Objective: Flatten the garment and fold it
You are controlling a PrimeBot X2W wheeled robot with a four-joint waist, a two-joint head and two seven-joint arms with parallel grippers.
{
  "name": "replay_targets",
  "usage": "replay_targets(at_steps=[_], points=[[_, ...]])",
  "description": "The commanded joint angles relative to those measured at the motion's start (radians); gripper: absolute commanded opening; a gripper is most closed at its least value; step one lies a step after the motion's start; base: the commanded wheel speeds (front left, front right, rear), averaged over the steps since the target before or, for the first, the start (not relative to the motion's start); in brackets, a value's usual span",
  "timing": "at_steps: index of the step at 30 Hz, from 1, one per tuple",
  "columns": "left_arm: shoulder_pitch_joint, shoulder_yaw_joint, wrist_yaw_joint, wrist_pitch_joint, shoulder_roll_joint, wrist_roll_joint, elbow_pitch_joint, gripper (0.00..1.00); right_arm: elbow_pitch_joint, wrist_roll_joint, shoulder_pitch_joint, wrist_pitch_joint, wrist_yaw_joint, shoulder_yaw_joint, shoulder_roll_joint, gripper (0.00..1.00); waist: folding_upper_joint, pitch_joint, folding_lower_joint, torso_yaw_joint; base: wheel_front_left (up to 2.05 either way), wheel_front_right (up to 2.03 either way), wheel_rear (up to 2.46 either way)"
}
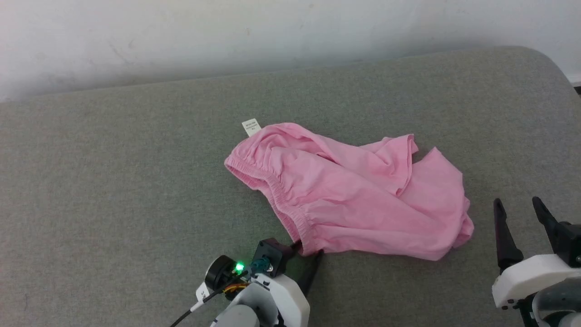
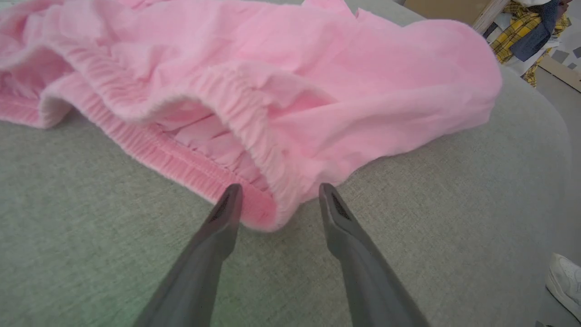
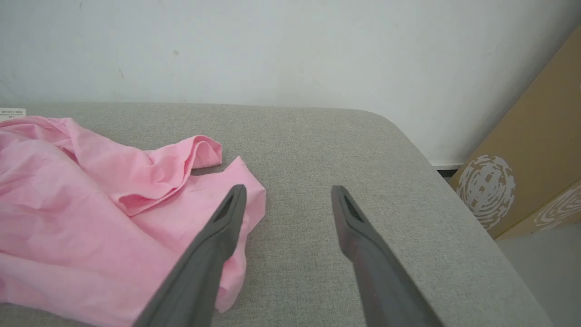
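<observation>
Left wrist view: left gripper [image 2: 279, 187] spread around the waistband [image 2: 159, 150] of the garment [image 2: 340, 81]. Right gripper [image 3: 288, 188], also spread, is beside the garment; a cardboard box [image 3: 535, 150] stands well apart.

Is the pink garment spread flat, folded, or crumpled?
Crumpled: the garment lies bunched on the grey cushion, with loose folds across it and the waistband gaping open.

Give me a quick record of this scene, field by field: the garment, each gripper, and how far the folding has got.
surface: grey upholstered cushion
garment: pink shorts, crumpled, unfolded, white label at the far edge
left gripper: open, fingers either side of the near end of the waistband
right gripper: open, near the shorts' right end, holding nothing
progress: not yet flattened or folded
</observation>
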Motion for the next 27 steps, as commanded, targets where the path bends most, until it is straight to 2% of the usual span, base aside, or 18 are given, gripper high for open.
replay_targets(at_steps=[1,7,13,18,25,26,27], points=[[-0.014,-0.005,0.001,-0.004,-0.001,-0.008,0.009,0.0,0.005,0.005,-0.014,-0.008,-0.002,0.003,0.004,1.0,0.0,0.004,-0.0001,0.005,0.0,0.0,0.0],[-0.002,0.01,0.01,-0.053,0.008,-0.029,0.01,0.0,0.02,0.001,-0.011,-0.003,-0.002,0.013,0.004,1.0,0.0,-0.019,-0.0001,0.05,0.0,0.0,0.0],[0.05,0.048,0.043,-0.09,0.04,-0.053,-0.048,0.0,0.023,0.007,0.004,0.025,-0.002,0.037,-0.014,1.0,0.0,-0.055,-0.0001,0.113,0.0,0.0,0.0],[0.117,0.087,0.085,-0.077,0.075,-0.08,-0.101,0.0,0.029,0.032,0.034,0.079,-0.002,0.086,-0.048,1.0,0.0,-0.073,-0.0001,0.171,0.0,0.0,0.0],[0.172,0.106,0.12,-0.04,0.097,-0.101,-0.132,0.0,0.027,0.058,0.033,0.167,-0.002,0.165,-0.117,1.0,0.0,-0.066,-0.0001,0.237,0.0,0.0,0.0],[0.173,0.103,0.123,-0.029,0.096,-0.102,-0.128,0.03,0.023,0.06,0.024,0.175,-0.002,0.182,-0.13,1.0,0.0,-0.063,-0.0001,0.245,0.0,0.0,0.0],[0.172,0.101,0.125,-0.021,0.093,-0.103,-0.126,0.25,0.02,0.064,0.011,0.184,-0.002,0.202,-0.145,1.0,0.0,-0.061,-0.0001,0.251,0.0,0.0,0.0]])
